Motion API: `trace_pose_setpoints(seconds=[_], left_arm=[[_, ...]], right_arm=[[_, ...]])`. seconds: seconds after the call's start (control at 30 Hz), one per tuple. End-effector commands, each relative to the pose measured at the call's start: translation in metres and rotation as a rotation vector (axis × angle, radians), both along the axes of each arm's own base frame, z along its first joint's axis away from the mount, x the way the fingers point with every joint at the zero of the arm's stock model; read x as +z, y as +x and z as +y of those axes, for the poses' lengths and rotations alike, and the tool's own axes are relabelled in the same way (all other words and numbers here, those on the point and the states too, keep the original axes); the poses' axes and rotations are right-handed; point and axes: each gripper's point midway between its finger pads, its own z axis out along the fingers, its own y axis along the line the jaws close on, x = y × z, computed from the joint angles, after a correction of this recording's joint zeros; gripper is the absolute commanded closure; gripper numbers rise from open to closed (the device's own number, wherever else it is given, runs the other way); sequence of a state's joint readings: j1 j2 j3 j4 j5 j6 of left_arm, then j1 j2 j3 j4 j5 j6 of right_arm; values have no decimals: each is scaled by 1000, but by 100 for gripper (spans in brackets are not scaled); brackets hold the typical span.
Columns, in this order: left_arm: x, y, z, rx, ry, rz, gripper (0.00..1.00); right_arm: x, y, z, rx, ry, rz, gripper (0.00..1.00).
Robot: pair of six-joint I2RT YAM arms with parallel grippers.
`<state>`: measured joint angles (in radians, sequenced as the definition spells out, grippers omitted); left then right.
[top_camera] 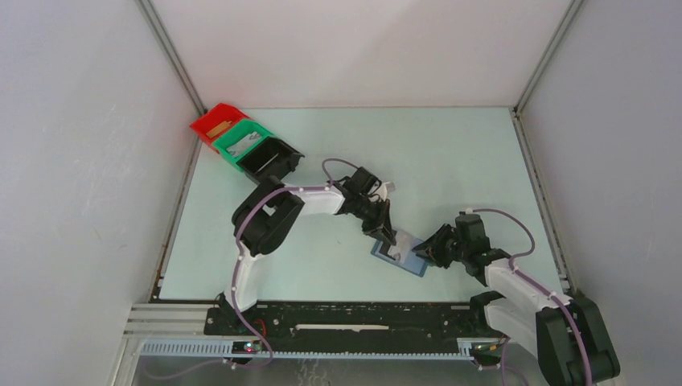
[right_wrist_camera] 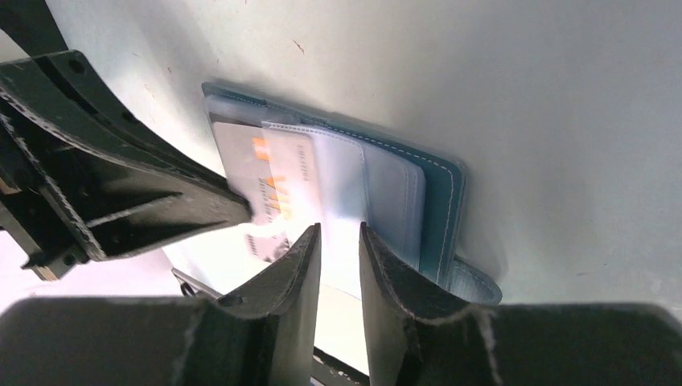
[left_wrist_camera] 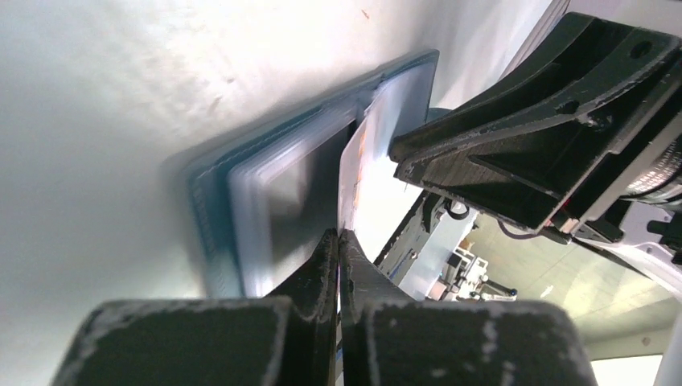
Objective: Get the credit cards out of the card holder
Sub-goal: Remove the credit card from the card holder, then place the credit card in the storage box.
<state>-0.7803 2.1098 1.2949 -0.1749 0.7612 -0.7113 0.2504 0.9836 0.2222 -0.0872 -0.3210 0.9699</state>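
Pale card (left_wrist_camera: 366,185), edge seemingly hidden inside left claw (left_wrist_camera: 338,237).

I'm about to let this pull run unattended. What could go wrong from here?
1. The left gripper is shut on just the edge of the pale card; it may slip off on the pull.
2. Whether the right gripper truly pins the card holder is unclear; the holder might drag along.
3. Both grippers' tips sit close together over the holder, so they could bump.
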Motion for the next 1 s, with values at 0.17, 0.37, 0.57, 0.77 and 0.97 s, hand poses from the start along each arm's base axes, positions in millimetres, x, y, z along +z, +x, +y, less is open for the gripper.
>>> trace_pose_setpoints(seconds=[0.17, 0.37, 0.57, 0.77, 0.97], left_arm=[[30, 24, 31, 34, -3, -103, 100], [54, 30, 43, 26, -7, -163, 100], [78, 34, 49, 10, -24, -209, 100], [98, 41, 56, -5, -46, -252, 100], [105, 43, 70, -73, 9, -318, 100]], right_arm=[[-26, -18, -21, -40, -89, 84, 66], [-22, -17, -24, -39, -94, 73, 66], [-18, -15, -25, -41, -95, 57, 66], [-17, -14, -24, -33, -90, 53, 66], [-11, -12, -23, -24, -89, 39, 66]])
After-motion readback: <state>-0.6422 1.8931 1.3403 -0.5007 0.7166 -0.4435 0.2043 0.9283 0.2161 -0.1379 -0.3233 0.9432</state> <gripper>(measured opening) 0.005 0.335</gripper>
